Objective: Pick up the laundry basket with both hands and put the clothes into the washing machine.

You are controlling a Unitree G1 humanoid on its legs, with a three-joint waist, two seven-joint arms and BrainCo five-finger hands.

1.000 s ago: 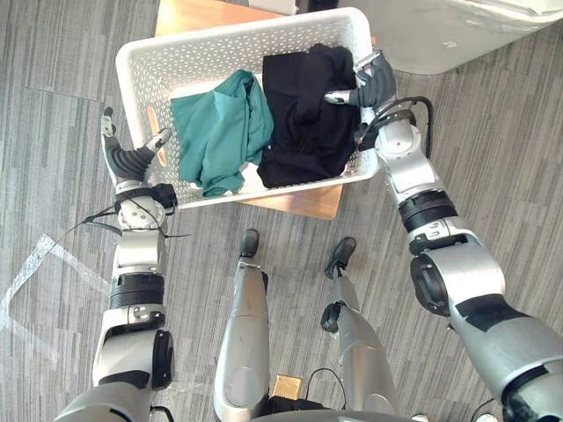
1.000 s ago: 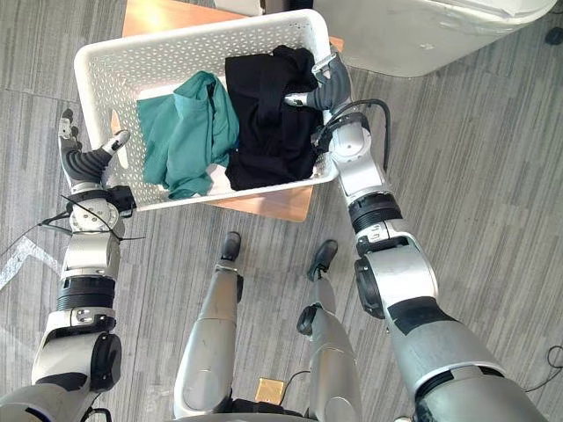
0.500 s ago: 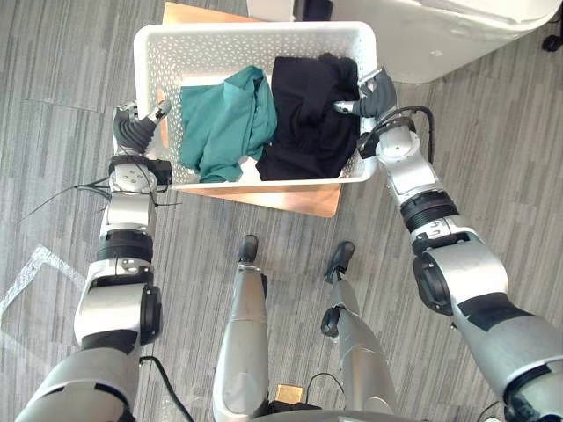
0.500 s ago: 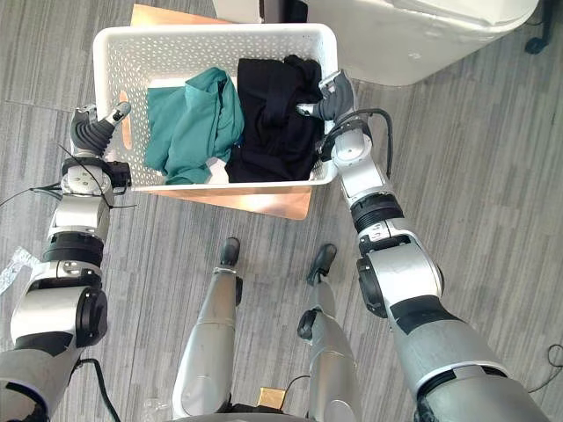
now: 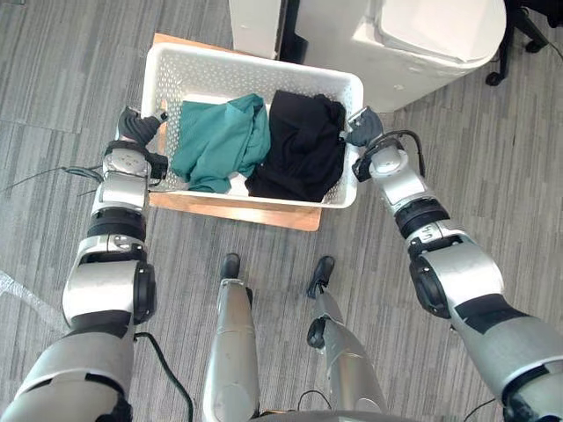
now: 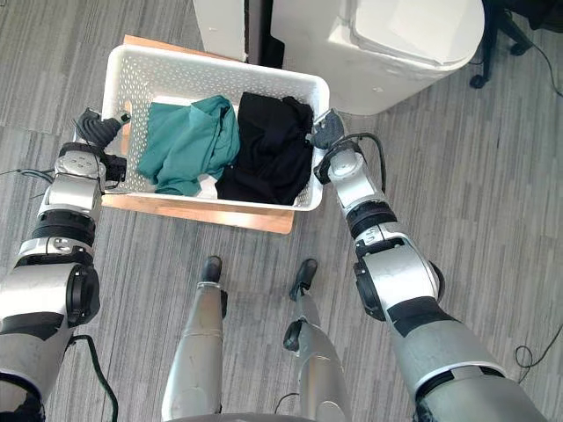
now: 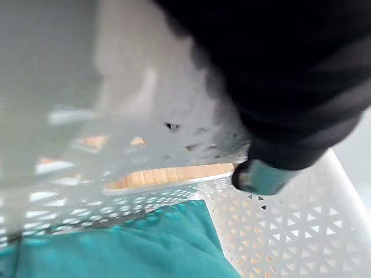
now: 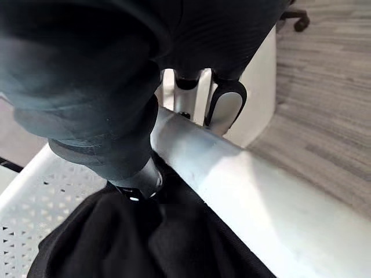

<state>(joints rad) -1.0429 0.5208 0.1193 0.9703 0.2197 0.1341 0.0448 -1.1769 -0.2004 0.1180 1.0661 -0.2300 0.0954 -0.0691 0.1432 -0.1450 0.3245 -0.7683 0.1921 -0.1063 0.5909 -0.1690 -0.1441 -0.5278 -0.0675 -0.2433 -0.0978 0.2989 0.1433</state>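
The white perforated laundry basket (image 5: 255,63) lies over a wooden board (image 5: 237,211) in front of me. Inside it a green garment (image 5: 220,141) is bunched on the left and a black garment (image 5: 299,149) on the right. My left hand (image 5: 132,132) is curled over the basket's left rim, its thumb (image 7: 261,174) inside the wall (image 7: 278,231). At the right rim (image 8: 232,168), my right hand (image 5: 362,132) grips with its thumb (image 8: 133,179) inside, against the black garment (image 8: 145,243).
A white washing machine (image 5: 422,44) with a rounded lid stands just beyond the basket's right corner. A white cabinet (image 5: 255,26) stands behind the basket. An office chair's base (image 5: 519,35) is at the far right. Grey plank floor lies on both sides.
My left hand came in from beside the basket to its left rim. Both hands' fingers curled shut on the rims. The view shifted, bringing the washing machine further into sight.
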